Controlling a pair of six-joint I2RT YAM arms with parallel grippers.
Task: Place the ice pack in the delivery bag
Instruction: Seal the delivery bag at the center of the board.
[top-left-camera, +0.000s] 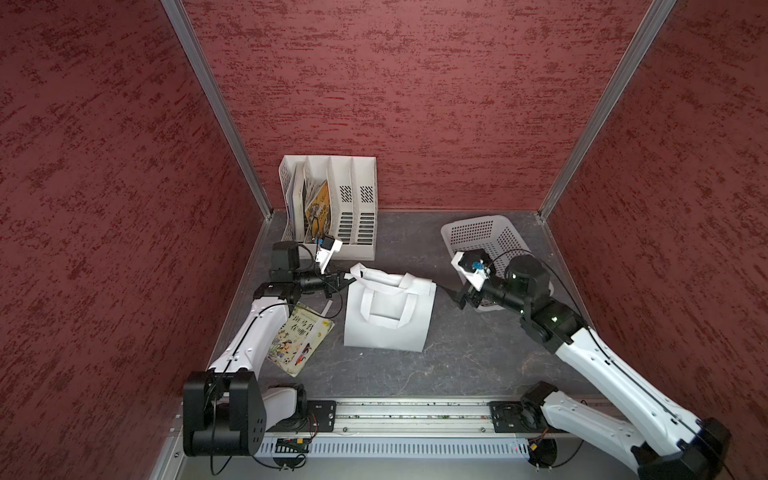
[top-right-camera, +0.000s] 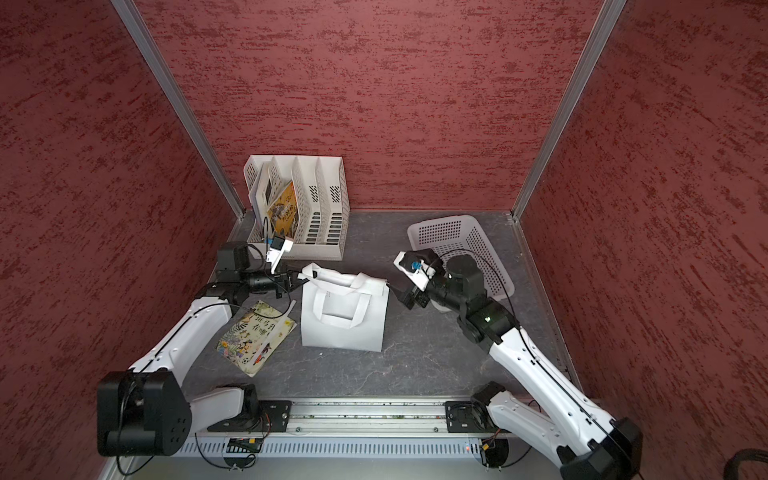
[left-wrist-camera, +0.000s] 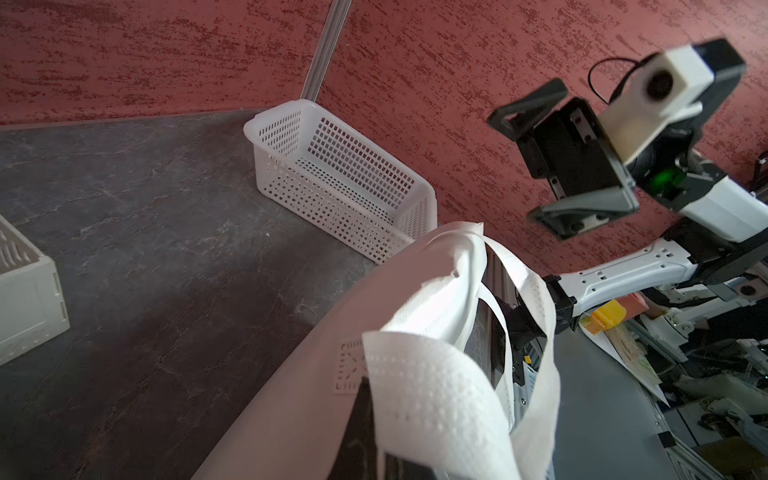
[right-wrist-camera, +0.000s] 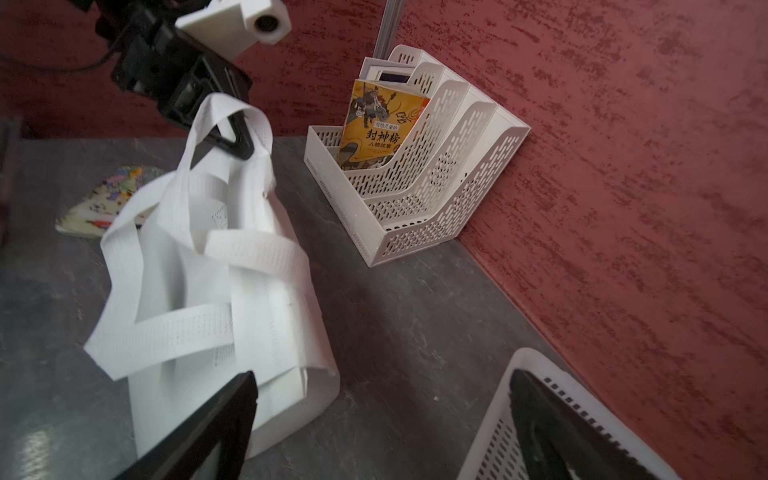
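Note:
The white delivery bag (top-left-camera: 386, 328) (top-right-camera: 340, 328) stands upright mid-table, its two loop handles flopped over the front. My left gripper (top-left-camera: 345, 279) (top-right-camera: 301, 277) is at the bag's upper left corner, shut on one handle strap (left-wrist-camera: 424, 395); the right wrist view shows that strap looped round its tip (right-wrist-camera: 235, 139). My right gripper (top-left-camera: 455, 297) (top-right-camera: 405, 297) (right-wrist-camera: 382, 380) hangs open just off the bag's upper right corner, with nothing between its fingers (left-wrist-camera: 536, 166). The ice pack is out of view in every frame. The bag's inside is hidden.
A white perforated basket (top-left-camera: 482, 237) (left-wrist-camera: 340, 178) sits at the back right, partly under the right arm. A white slotted file rack (top-left-camera: 332, 203) (right-wrist-camera: 415, 166) with books stands at the back left. A picture book (top-left-camera: 299, 340) lies flat beside the left arm.

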